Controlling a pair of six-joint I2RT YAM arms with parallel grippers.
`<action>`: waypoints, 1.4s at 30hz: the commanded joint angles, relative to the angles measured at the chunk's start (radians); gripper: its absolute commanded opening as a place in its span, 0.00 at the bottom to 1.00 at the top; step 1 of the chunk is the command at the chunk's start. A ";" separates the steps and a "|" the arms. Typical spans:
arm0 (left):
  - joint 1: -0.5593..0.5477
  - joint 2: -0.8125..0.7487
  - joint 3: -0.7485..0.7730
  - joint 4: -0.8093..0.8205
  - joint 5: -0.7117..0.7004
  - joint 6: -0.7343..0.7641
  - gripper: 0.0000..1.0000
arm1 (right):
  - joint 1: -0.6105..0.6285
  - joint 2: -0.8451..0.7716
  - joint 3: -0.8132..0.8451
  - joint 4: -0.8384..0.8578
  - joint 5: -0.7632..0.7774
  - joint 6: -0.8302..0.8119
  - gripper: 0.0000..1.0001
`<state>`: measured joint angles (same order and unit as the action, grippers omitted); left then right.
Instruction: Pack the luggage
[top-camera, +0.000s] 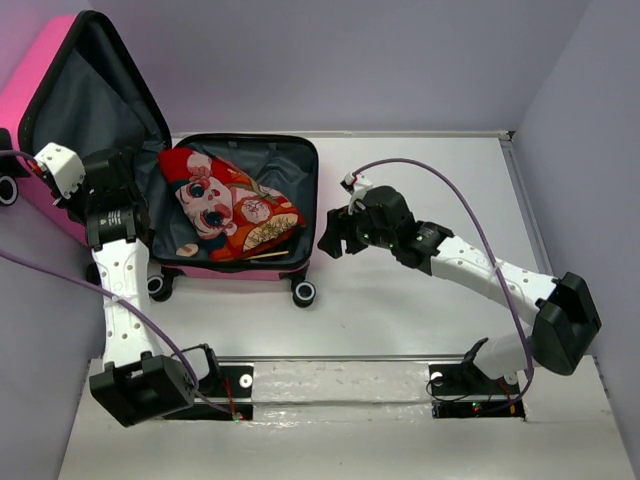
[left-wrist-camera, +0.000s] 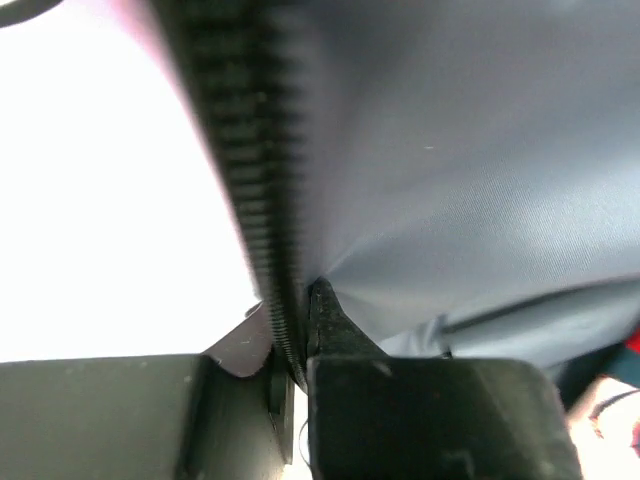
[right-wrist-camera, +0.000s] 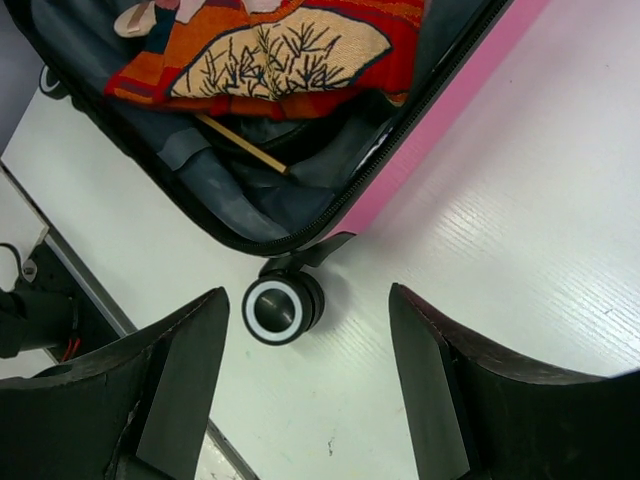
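The hot-pink luggage (top-camera: 40, 75) lies open at the back left, its lid raised and dark grey lining showing. A red printed cloth with a cartoon face (top-camera: 230, 205) fills the base. My left gripper (top-camera: 122, 168) is shut on the lid's zipper rim (left-wrist-camera: 262, 200), with the black zipper teeth pinched between the fingers (left-wrist-camera: 335, 325). My right gripper (top-camera: 331, 240) is open and empty just right of the base. In the right wrist view it (right-wrist-camera: 310, 295) hangs above the table beside a black wheel (right-wrist-camera: 283, 308). The cloth (right-wrist-camera: 270, 50) shows there too.
A thin wooden stick (right-wrist-camera: 245, 145) pokes from under the cloth in the base. Two black wheels (top-camera: 304, 292) (top-camera: 160, 285) stick out at the luggage's near edge. Grey walls close the white table (top-camera: 430, 180) at the back and right.
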<state>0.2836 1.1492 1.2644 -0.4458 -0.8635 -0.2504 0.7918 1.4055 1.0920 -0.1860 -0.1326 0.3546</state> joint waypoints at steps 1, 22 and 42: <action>-0.038 -0.081 0.004 0.107 0.038 0.026 0.06 | 0.000 0.035 0.025 0.060 -0.004 0.001 0.71; -1.054 -0.293 -0.307 0.236 -0.355 0.237 0.06 | -0.131 0.526 0.329 0.082 -0.065 0.245 0.16; -1.520 -0.304 -0.202 0.174 0.091 -0.004 0.99 | -0.121 0.497 0.304 0.095 -0.113 0.244 0.17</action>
<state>-1.2362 0.9649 0.9318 -0.5156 -1.0306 -0.1905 0.6315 1.8996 1.4052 -0.1493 -0.1246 0.5846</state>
